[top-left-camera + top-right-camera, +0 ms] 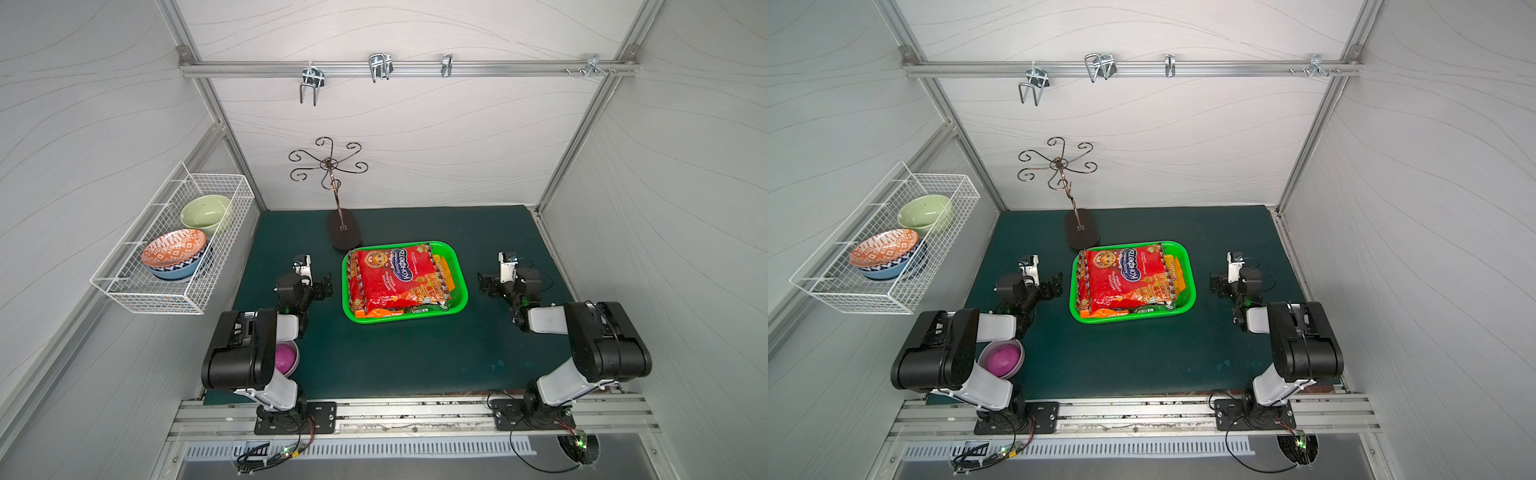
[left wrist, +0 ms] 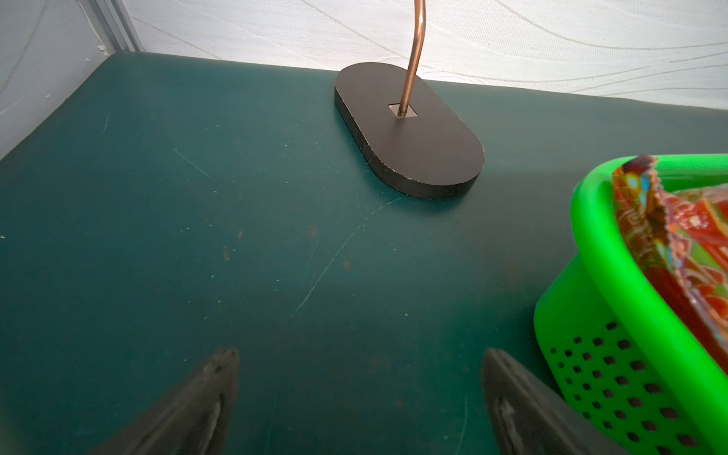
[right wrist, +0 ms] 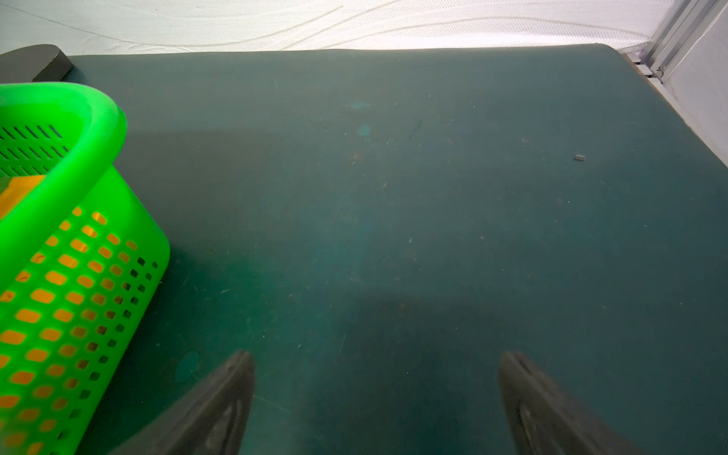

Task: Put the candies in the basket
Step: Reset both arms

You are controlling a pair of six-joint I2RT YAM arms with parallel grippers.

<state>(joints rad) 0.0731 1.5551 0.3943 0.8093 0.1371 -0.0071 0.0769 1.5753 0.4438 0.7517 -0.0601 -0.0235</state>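
Candies [image 1: 395, 276] piled in basket [image 1: 462, 282], frame centre in both top views. I see none loose on tabletop [image 1: 415, 357]. Left claw [image 2: 360, 394] and right claw [image 3: 376, 394] spread apart, empty, flanking basket. Looks finished to me: back away gently, avoid rim.

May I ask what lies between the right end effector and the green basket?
Only bare mat, as both top views and the right wrist view show.
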